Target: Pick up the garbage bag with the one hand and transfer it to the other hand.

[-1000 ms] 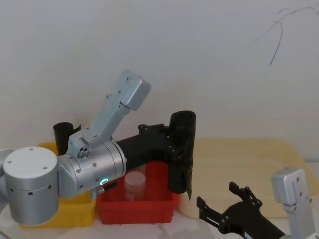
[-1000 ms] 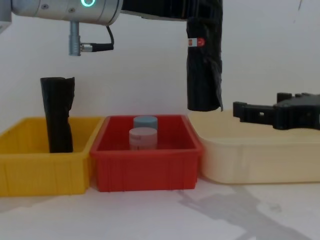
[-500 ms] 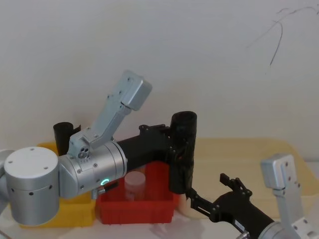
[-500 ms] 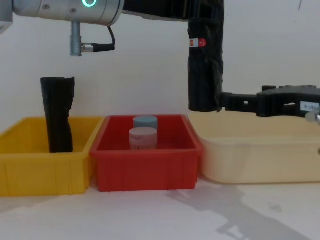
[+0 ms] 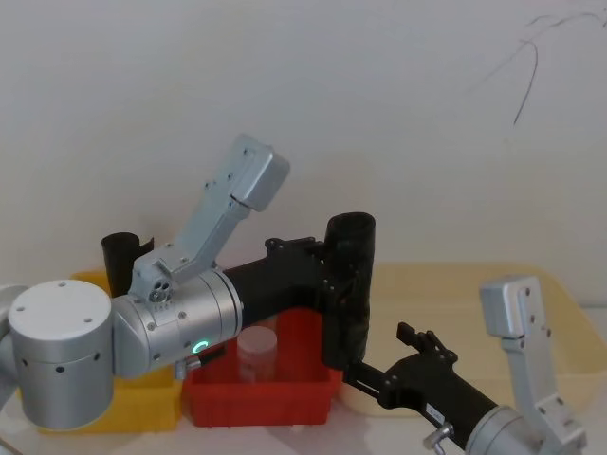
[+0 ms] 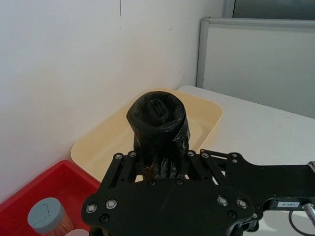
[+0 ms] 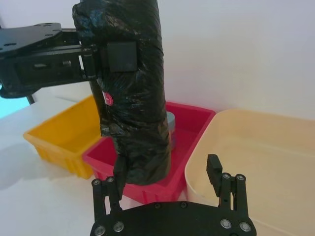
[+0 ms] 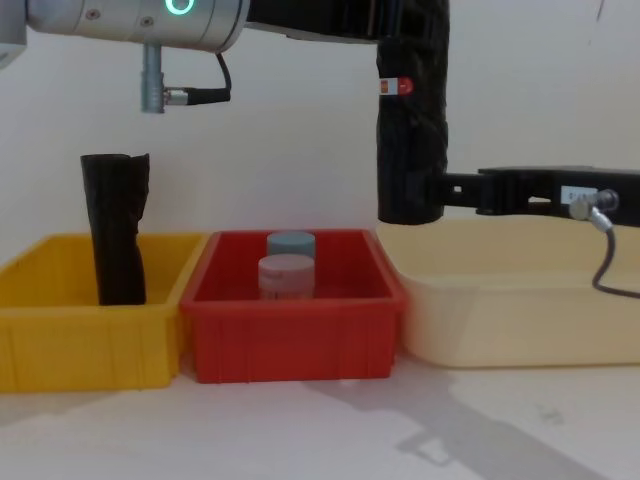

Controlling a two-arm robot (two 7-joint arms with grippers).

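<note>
The left gripper [image 5: 334, 275] clamps the garbage bag [image 8: 411, 140] upright at centre frame, above the red bin [image 8: 290, 345]; the right gripper [image 7: 167, 171] has just slid in, jaws wide around its lower end, so handover looks close
</note>
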